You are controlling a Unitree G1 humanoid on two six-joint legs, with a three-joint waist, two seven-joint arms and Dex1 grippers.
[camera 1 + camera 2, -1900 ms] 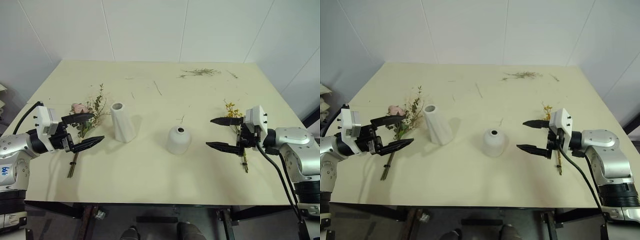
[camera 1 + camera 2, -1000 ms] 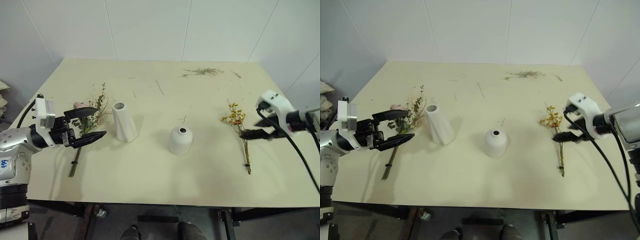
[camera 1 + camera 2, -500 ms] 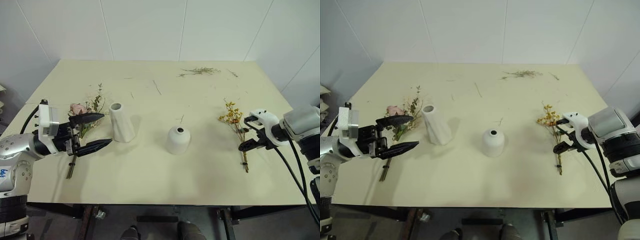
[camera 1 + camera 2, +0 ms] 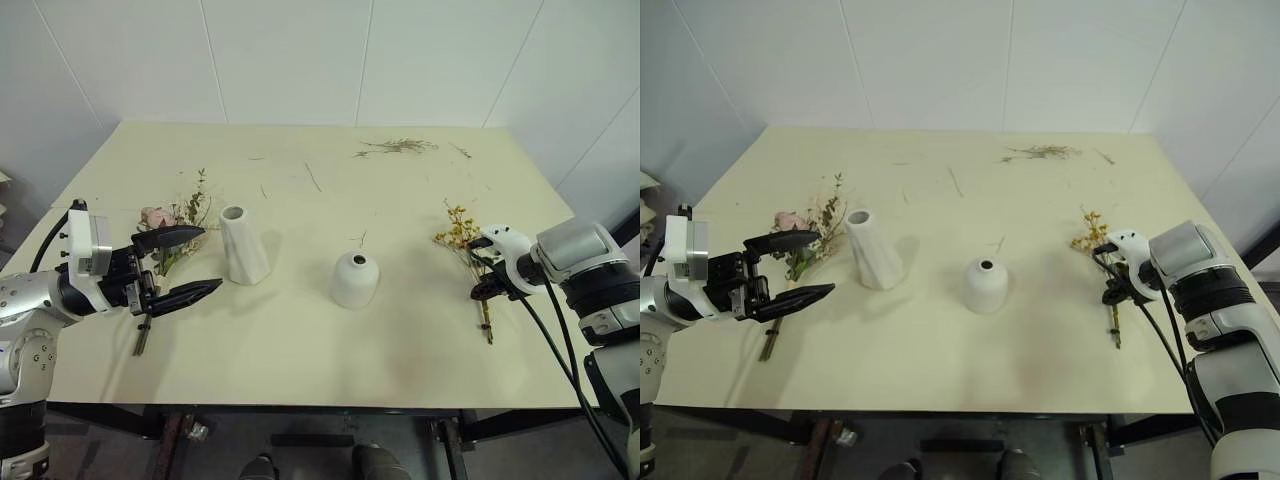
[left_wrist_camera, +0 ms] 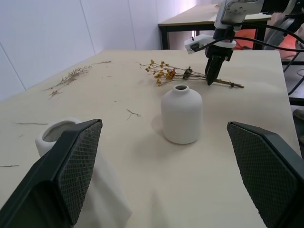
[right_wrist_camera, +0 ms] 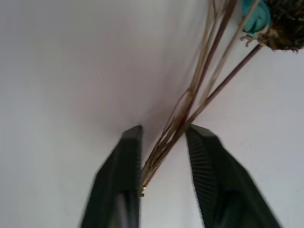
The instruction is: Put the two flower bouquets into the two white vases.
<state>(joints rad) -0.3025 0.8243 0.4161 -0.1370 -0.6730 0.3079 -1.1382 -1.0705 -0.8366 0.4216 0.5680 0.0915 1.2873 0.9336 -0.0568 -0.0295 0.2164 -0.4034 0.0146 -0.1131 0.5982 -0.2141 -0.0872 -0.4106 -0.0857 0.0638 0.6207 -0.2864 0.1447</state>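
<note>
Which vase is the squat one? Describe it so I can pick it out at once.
On the cream table, find the tall tapered vase beside the pink bouquet. The squat vase stands apart near the table's middle, towards the yellow bouquet. It is shorter, dome-shaped, with a small narrow mouth.

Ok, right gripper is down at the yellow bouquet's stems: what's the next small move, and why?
Probably finish closing. The right gripper straddles the yellow bouquet's stems on the table, with a gap still showing beside one finger. Only then lift.

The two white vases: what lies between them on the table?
Nothing: the head views show bare table between the tall vase and the squat vase.
</note>
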